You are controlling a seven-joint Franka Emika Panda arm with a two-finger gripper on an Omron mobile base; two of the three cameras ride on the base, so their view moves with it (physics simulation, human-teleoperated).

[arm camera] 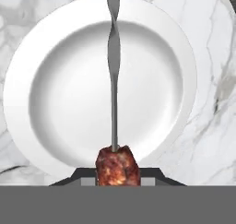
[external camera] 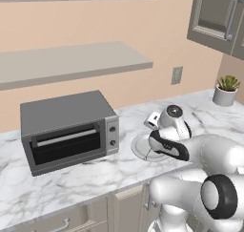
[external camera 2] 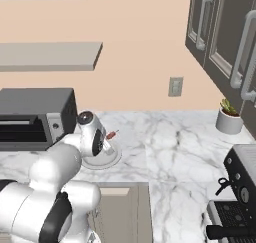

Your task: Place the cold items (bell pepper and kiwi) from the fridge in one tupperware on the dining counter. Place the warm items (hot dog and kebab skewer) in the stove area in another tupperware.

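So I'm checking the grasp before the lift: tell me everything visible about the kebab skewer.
The kebab skewer is a thin grey metal rod with a twisted upper stretch and a browned, charred meat chunk at its near end. It lies over the round white plate on the marble counter. The gripper is shut on the meat end.

Left base view: from behind and left of the arm, looking forward and down across the marble counter (external camera: 71,183), toaster oven (external camera: 69,131) at mid-left, white plate (external camera: 140,147) at center. Right base view: same counter and plate (external camera 2: 107,159) from the right, coffee machine (external camera 2: 237,197) at lower right. Hand view: close above the plate (arm camera: 55,80), facing straight down.
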